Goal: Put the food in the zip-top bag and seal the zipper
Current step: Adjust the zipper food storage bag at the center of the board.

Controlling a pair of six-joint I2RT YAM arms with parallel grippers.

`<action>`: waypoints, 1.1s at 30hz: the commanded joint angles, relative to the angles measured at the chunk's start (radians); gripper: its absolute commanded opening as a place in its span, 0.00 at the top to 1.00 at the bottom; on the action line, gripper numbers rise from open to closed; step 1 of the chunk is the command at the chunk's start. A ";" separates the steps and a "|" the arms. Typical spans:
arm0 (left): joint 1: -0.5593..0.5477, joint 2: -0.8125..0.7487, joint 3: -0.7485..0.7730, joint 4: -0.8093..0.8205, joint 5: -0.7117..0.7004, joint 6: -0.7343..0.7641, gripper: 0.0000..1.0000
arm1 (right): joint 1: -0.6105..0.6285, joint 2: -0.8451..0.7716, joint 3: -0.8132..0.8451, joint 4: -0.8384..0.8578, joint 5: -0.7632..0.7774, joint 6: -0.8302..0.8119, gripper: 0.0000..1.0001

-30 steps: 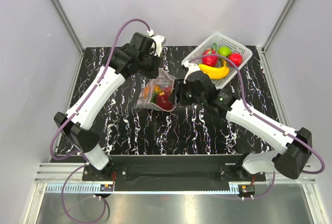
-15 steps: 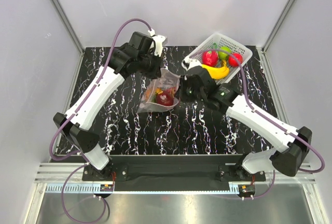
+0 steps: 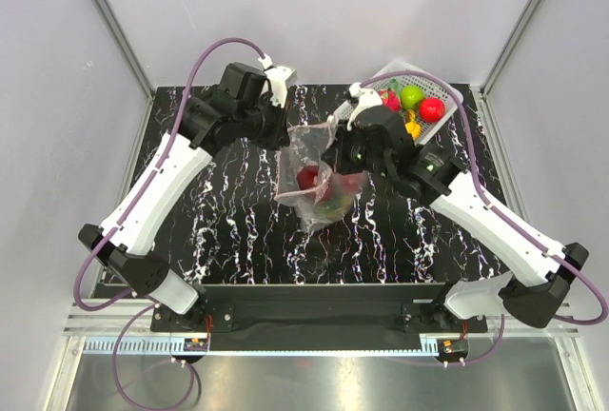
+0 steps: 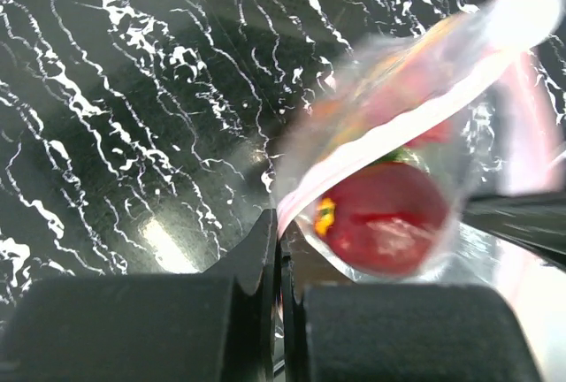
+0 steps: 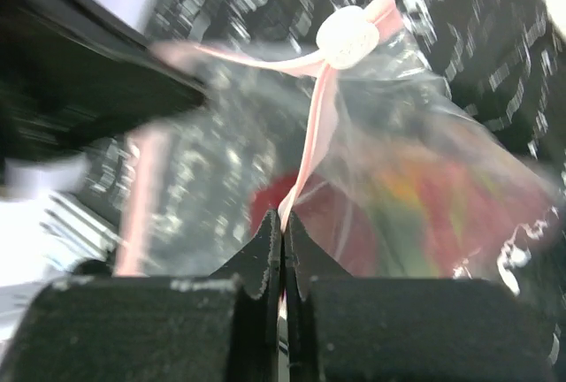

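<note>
Zip-top bag (image 3: 319, 178) hangs between my two arms above the black marbled table (image 3: 228, 240), clear, crinkled and sagging under its load. Food (image 3: 309, 180) is inside, a dark red piece with orange and green bits low in the pouch. Loading looks done; sealing is left. Zipper (image 5: 309, 134), a pink strip, seems parted, though blur leaves that uncertain. Left gripper (image 4: 281, 249) and right gripper (image 5: 283, 240) are each clamped on that strip. White slider (image 5: 348, 33) sits beyond my right fingers.
</note>
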 commanded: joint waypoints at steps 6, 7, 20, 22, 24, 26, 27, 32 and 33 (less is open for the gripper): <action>-0.003 0.037 -0.044 -0.032 -0.101 0.035 1.00 | 0.005 -0.074 -0.145 -0.058 0.145 0.011 1.00; -0.006 0.017 -0.073 -0.011 -0.100 0.030 1.00 | 0.007 -0.090 -0.157 -0.062 0.131 0.017 1.00; -0.070 -0.076 -0.052 0.083 0.053 -0.057 0.99 | 0.005 -0.028 -0.094 0.076 0.007 -0.006 0.98; -0.094 -0.086 -0.041 0.089 0.054 -0.071 0.98 | 0.005 -0.014 -0.079 0.092 0.007 -0.004 0.98; -0.107 -0.090 -0.033 0.091 0.063 -0.086 0.97 | 0.003 -0.006 -0.078 0.107 -0.002 0.002 0.98; -0.128 -0.089 -0.030 0.097 0.084 -0.095 0.97 | 0.005 -0.005 -0.084 0.130 -0.019 0.011 0.97; -0.136 -0.090 -0.033 0.102 0.109 -0.099 0.97 | 0.005 -0.009 -0.090 0.142 -0.028 0.014 0.96; -0.141 -0.067 -0.081 0.131 0.230 -0.092 0.97 | 0.005 -0.055 -0.128 0.178 -0.065 0.036 0.87; -0.139 -0.066 -0.107 0.140 0.260 -0.097 0.97 | 0.005 -0.080 -0.137 0.178 -0.064 0.040 0.88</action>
